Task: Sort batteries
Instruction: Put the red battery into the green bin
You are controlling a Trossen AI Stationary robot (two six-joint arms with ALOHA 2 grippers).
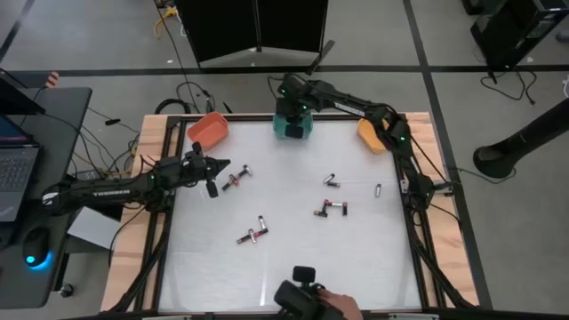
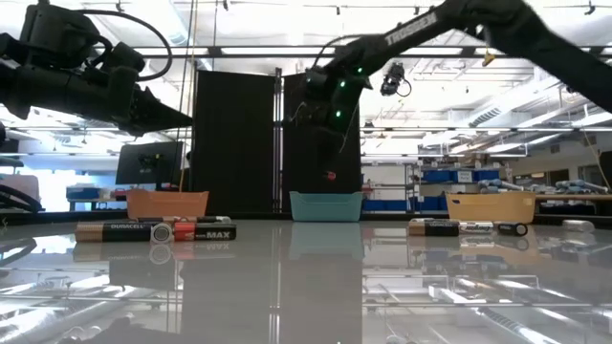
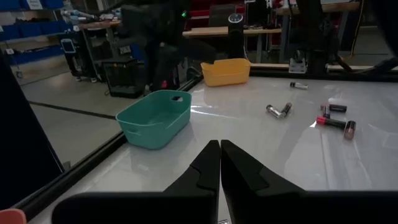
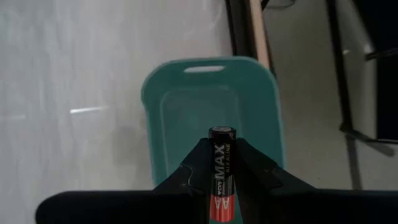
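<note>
A workshop with shelving lies beyond the glossy white table (image 1: pixel 293 258). At its far edge stand orange (image 1: pixel 208 131), teal (image 1: pixel 292 127) and yellow bins (image 1: pixel 371 135). The right gripper (image 4: pixel 222 163) hangs above the teal bin, clamping a battery (image 4: pixel 221 176). The left gripper (image 3: pixel 220 163), fingers pressed together and empty, sits near the left edge. Other batteries (image 1: pixel 331 209) lie scattered mid-table.

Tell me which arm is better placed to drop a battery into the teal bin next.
Right. Its tool is shut on a battery directly above the teal bin. The left tool is shut, holds nothing, and sits off by the table's left edge.
</note>
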